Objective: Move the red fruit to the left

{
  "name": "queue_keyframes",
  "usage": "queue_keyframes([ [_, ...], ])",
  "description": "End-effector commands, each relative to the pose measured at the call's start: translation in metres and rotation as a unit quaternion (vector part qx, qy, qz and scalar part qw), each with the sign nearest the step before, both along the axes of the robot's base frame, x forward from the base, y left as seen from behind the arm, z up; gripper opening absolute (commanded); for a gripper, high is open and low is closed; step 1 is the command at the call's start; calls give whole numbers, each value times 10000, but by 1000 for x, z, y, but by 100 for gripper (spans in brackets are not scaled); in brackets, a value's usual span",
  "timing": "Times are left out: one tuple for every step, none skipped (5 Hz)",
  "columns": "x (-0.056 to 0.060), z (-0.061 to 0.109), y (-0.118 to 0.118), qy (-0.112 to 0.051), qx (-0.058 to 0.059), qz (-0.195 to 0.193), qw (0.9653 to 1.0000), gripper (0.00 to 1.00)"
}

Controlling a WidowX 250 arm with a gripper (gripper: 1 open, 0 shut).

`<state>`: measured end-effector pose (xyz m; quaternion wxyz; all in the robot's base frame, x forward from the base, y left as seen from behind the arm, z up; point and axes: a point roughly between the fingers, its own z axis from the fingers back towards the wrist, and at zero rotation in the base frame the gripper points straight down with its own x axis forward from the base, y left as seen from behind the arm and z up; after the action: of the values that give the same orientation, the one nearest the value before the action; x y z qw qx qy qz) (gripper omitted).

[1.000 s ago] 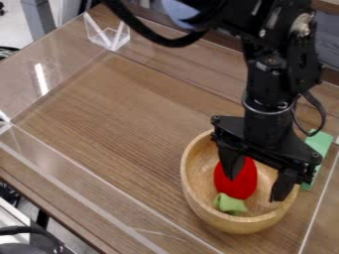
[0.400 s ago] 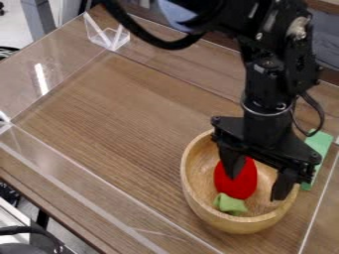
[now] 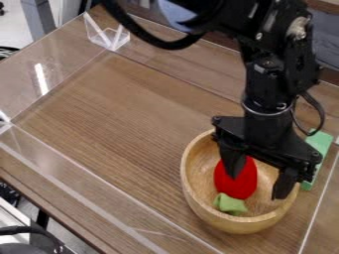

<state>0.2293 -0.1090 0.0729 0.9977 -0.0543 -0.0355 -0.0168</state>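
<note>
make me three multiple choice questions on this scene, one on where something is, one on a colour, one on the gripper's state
1. Where is the red fruit?
A. on the bare table
B. inside the wooden bowl
C. on the green block

2. What colour is the leafy piece at the fruit's lower end?
A. light green
B. blue
C. yellow

3. How does the gripper stand?
A. shut, high above the bowl
B. out of view
C. open, pointing down into the bowl, one finger in front of the fruit

Answers:
1 B, the fruit lies within the bowl's rim.
2 A, a pale green piece shows under the red.
3 C, the two dark fingers stand apart with the left one in front of the fruit.
</note>
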Motion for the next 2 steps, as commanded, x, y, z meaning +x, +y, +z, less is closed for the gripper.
queue_keyframes([
  [7,14,2,-297,-100,65,9995,100],
  [7,15,2,-319,-94,75,9994,100],
])
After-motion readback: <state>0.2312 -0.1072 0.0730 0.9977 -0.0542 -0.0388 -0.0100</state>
